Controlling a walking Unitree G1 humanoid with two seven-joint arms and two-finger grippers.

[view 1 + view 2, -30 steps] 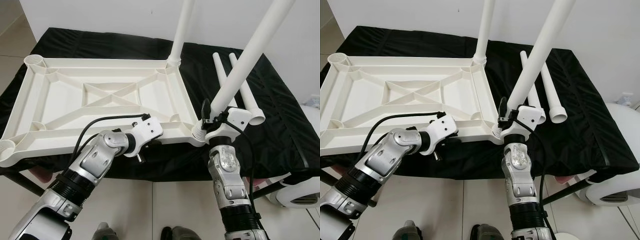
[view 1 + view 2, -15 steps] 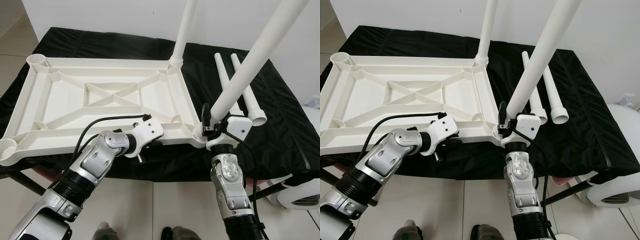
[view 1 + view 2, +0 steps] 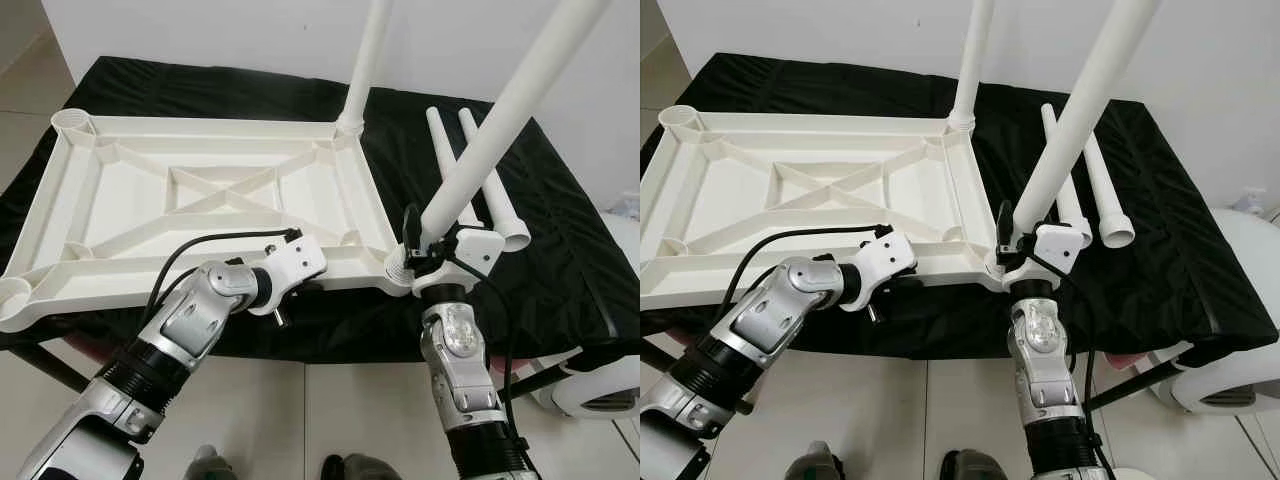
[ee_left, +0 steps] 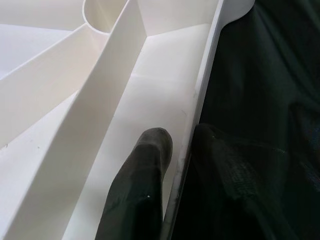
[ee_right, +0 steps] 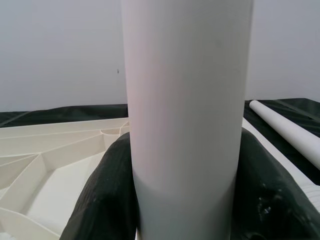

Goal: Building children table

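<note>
The 2 head views look steeply down from above onto the upturned tabletop [image 3: 200, 210], sharing nearly the whole scene. Each wrist view sits very close: left along the tabletop's rim, right against the leg [image 5: 187, 115].

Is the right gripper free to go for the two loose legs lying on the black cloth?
Probably not yet: the right gripper is shut on the near leg. The loose legs lie unobstructed beside it.
</note>
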